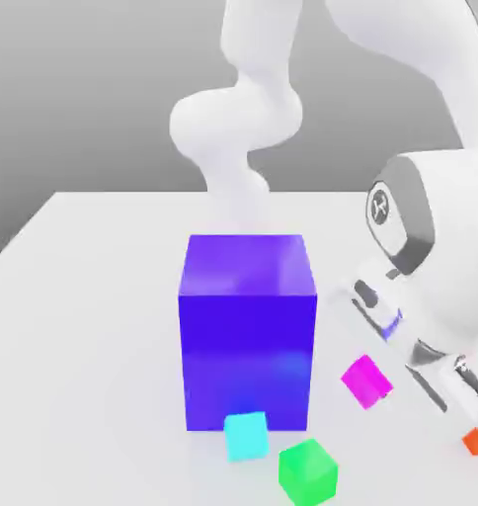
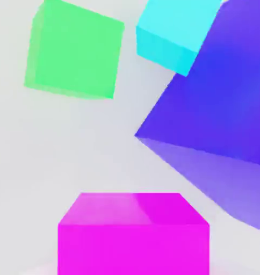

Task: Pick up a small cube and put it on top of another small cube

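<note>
Beside the blue block (image 1: 248, 331), we see the pink cube (image 1: 366, 379) tilted as if lifted, the gripper clenched, apparently on it; stacking onto another cube remains undone.

Glossy, smooth small cube (image 2: 134, 236); glossy blue block (image 1: 248, 331).

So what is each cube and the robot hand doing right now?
magenta cube: off the table, tilted, held in the gripper
cyan cube: on the table, against the blue block
green cube: on the table, free
blue block: standing upright
gripper: shut
</note>
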`<state>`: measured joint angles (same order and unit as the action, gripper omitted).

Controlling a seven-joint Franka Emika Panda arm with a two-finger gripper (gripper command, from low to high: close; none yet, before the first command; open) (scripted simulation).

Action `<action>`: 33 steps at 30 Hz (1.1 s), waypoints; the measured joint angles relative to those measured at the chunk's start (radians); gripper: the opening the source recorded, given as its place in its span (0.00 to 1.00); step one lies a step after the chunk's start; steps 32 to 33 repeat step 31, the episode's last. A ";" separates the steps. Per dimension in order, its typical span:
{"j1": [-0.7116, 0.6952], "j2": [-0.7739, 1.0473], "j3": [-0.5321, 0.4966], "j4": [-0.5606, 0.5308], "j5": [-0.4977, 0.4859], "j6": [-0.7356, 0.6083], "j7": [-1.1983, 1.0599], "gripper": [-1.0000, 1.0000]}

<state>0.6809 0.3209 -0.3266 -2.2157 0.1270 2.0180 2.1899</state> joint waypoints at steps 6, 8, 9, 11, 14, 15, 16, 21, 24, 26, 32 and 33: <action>0.017 -0.016 -0.056 -0.076 0.074 0.118 0.300 0.00; 0.016 -0.028 -0.080 -0.106 0.088 0.177 0.392 0.00; 0.017 -0.034 -0.092 -0.121 0.094 0.208 0.436 0.00; 0.018 -0.049 -0.115 -0.151 0.104 0.273 0.522 0.00; 0.023 -0.076 -0.151 -0.192 0.113 0.375 0.645 0.00; 0.047 -0.083 -0.183 -0.205 0.124 0.408 0.677 0.00; 0.121 -0.082 -0.262 -0.217 0.155 0.438 0.693 0.00; 0.121 -0.082 -0.263 -0.217 0.149 0.443 0.697 0.00; 0.121 -0.082 -0.263 -0.217 0.147 0.445 0.699 1.00; 0.121 -0.082 -0.263 -0.217 0.147 0.445 0.699 1.00; 0.121 -0.082 -0.263 -0.217 0.147 0.445 0.699 1.00; 0.121 -0.082 -0.263 -0.217 0.147 0.445 0.699 1.00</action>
